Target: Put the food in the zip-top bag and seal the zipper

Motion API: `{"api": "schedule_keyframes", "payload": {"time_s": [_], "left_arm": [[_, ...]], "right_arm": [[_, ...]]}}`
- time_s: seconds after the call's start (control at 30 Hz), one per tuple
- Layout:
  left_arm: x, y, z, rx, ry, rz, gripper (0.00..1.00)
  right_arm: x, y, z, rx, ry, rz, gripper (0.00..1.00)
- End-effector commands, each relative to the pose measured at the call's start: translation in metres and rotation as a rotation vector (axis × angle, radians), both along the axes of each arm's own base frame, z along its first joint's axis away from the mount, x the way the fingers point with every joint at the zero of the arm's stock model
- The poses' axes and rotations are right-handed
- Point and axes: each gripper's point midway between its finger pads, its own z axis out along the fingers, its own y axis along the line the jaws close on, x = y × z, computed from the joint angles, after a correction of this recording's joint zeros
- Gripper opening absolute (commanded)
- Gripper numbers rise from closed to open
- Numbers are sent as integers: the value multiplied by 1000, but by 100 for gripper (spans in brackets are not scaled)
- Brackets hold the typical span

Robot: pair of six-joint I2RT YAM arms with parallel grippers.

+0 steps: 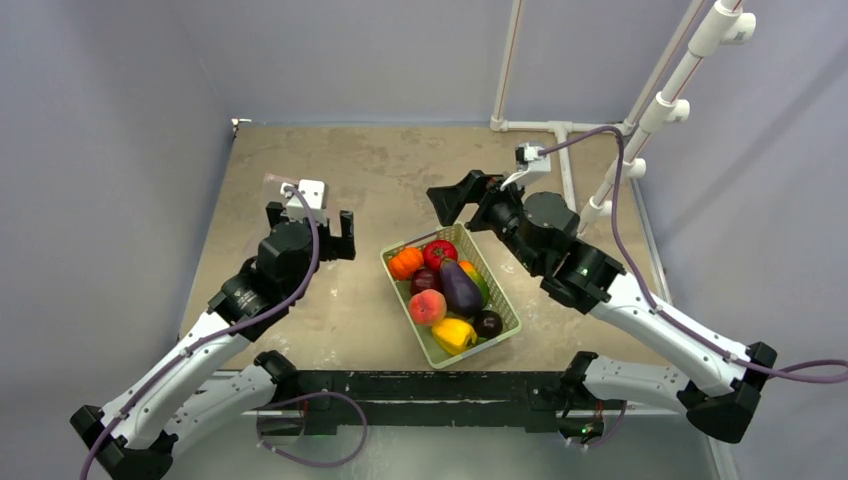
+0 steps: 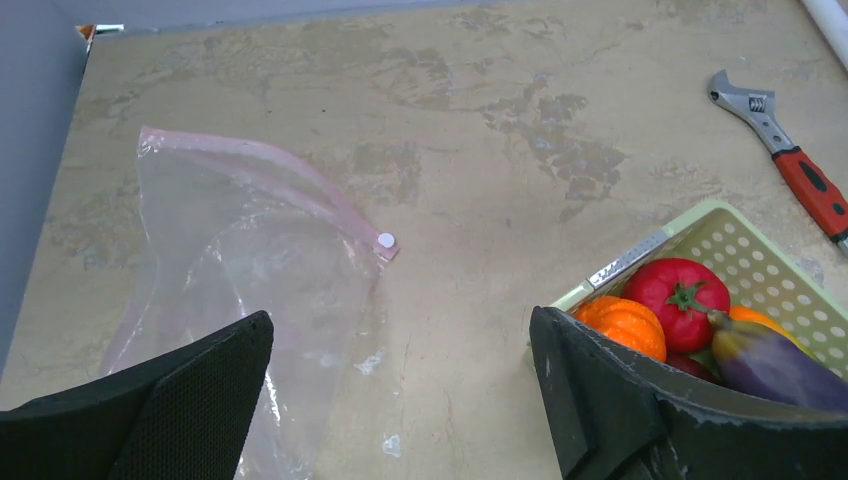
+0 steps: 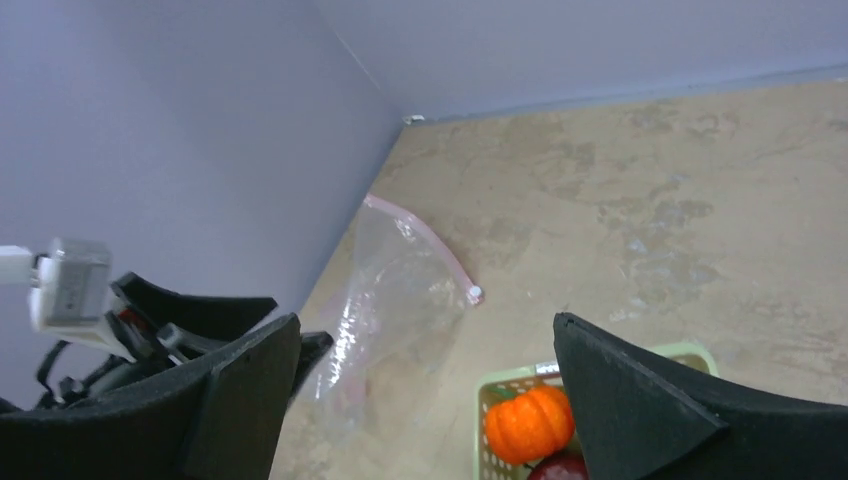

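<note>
The food sat piled in a light green slotted basket [image 1: 503, 298] near the middle of the table [image 1: 400, 165]. 8 pieces showed clearly from above: an orange piece [image 1: 406, 262] and a red tomato [image 1: 438, 253] at the far end, a dark red piece and a purple eggplant [image 1: 458, 287] along the middle, a peach [image 1: 427, 306], a yellow pepper [image 1: 453, 334] and a dark plum [image 1: 487, 323] at the near end, and a green piece [image 1: 481, 286] tucked beside the eggplant.

The zip-top bag [image 2: 250, 270] lay flat on the table at about 10 o'clock from the basket, apart from it. Its zipper [image 2: 290, 168] ran along the far edge, ending in a small white slider [image 2: 386, 240] at the basket side.

The left gripper [image 2: 400, 330] hung above the bag's near end, at 9 o'clock from the basket, its claw spread wide and pinching nothing. The right gripper [image 3: 425, 325] hovered at 12 o'clock from the basket, also spread wide and empty.

An adjustable wrench [image 2: 785, 150] with a red handle lay on the table at 1 o'clock from the basket in the left wrist view.
</note>
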Motion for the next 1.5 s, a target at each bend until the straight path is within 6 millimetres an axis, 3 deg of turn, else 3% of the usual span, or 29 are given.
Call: {"api": "schedule_keyframes", "payload": {"time_s": [0.0, 0.2, 0.63, 0.83, 1.03, 1.23, 1.47], "left_arm": [[-5, 2, 1, -11, 1, -9, 99], [-4, 5, -4, 13, 6, 6, 99], [-6, 15, 0, 14, -12, 46, 99], [-7, 17, -1, 17, -9, 53, 99], [-9, 21, 3, 10, -21, 71, 99], [-9, 24, 4, 10, -26, 79, 99], [-10, 25, 6, 6, -30, 85, 98]], "right_arm": [[-12, 2, 30, 57, -65, 67, 99], [-24, 8, 38, 21, -129, 155, 99], [-47, 64, -14, -88, 5, 358, 87], [-75, 98, -57, -173, 120, 435, 82], [-104, 117, -105, -275, 225, 504, 74], [-125, 129, -137, -343, 315, 523, 70], [-137, 128, -163, -382, 396, 521, 63]]}}
